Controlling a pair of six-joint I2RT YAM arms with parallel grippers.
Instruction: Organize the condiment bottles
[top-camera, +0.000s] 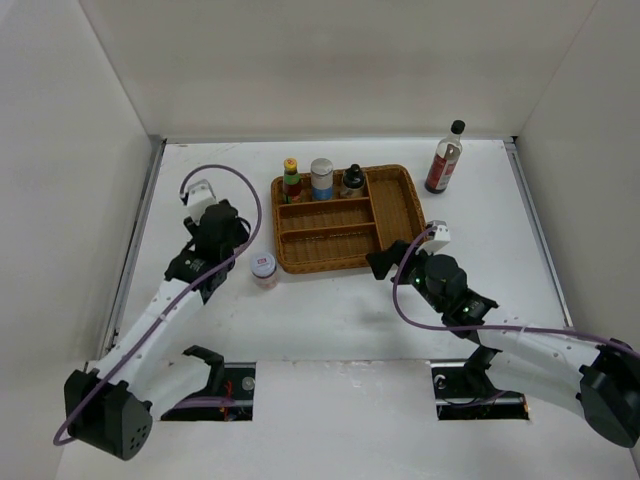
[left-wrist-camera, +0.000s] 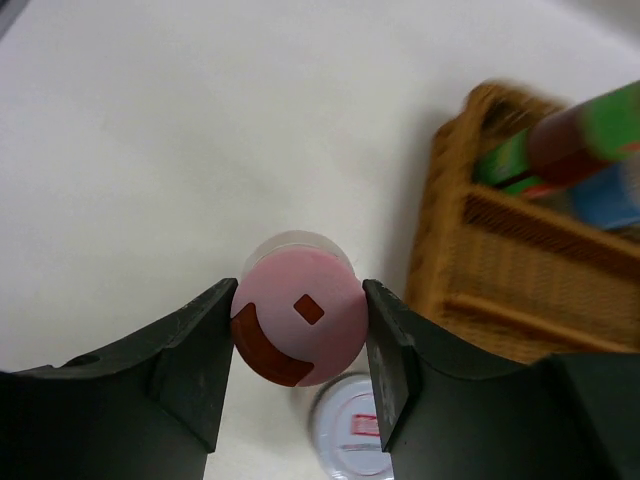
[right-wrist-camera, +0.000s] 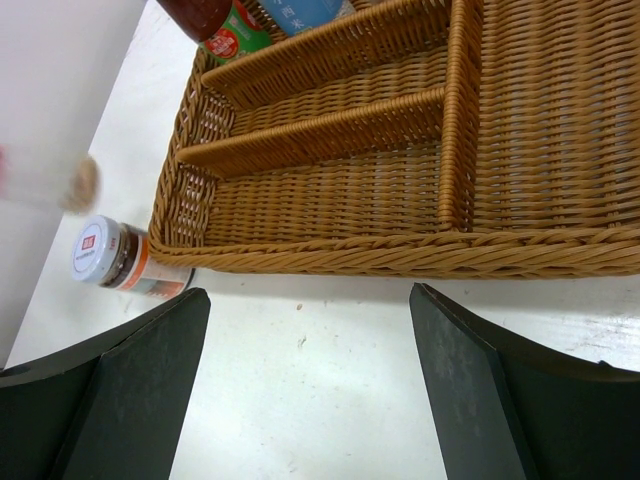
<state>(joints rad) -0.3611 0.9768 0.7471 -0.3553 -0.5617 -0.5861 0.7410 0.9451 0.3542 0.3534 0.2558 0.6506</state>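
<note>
My left gripper (left-wrist-camera: 300, 300) is shut on the pink-lidded jar (left-wrist-camera: 300, 320), with a finger on each side of its lid. The white-lidded jar (left-wrist-camera: 350, 428) stands on the table just beyond it, left of the tray's front corner (top-camera: 263, 268), and shows in the right wrist view (right-wrist-camera: 103, 256). In the top view the left gripper (top-camera: 230, 240) hides the pink-lidded jar. The yellow-capped (top-camera: 291, 180), silver-lidded (top-camera: 321, 178) and black-capped (top-camera: 352, 180) jars stand in the tray's back compartment. The tall dark-sauce bottle (top-camera: 445, 157) stands right of the tray. My right gripper (top-camera: 398, 264) is open and empty at the tray's front right (right-wrist-camera: 305, 360).
The brown wicker tray (top-camera: 395, 215) sits mid-table with two long front compartments and a right-hand one, all holding nothing (right-wrist-camera: 420, 250). White walls close in the left, back and right sides of the table.
</note>
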